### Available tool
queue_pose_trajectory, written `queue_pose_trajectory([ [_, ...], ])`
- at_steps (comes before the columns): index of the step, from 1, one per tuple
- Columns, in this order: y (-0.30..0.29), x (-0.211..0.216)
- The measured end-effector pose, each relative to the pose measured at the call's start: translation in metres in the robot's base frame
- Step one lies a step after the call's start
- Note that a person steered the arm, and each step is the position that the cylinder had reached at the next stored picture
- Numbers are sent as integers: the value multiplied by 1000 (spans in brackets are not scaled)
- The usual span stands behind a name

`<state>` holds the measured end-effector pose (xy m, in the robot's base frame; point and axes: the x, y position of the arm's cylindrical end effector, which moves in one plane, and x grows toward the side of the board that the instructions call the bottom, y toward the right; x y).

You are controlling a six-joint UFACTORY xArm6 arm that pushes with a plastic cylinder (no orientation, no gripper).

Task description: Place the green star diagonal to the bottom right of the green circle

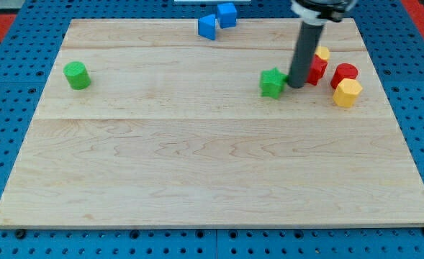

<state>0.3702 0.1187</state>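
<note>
The green star (272, 83) lies on the wooden board, right of centre near the view's top. The green circle (75, 75) stands far off at the view's left, at about the same height. My tip (295, 85) rests on the board right beside the star's right side, touching or nearly touching it. The dark rod rises from there to the view's top and hides part of the red block behind it.
Two blue blocks (217, 21) sit at the board's top edge. Right of my tip are a red block (316, 69), a yellow block (322, 53) behind it, a red cylinder (345, 73) and a yellow hexagon (348, 93). The board's right edge (397, 115) is close.
</note>
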Motion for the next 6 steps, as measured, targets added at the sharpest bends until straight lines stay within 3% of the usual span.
queue_pose_trajectory([
  [4, -187, -5],
  [5, -217, 1],
  [6, -202, 27],
])
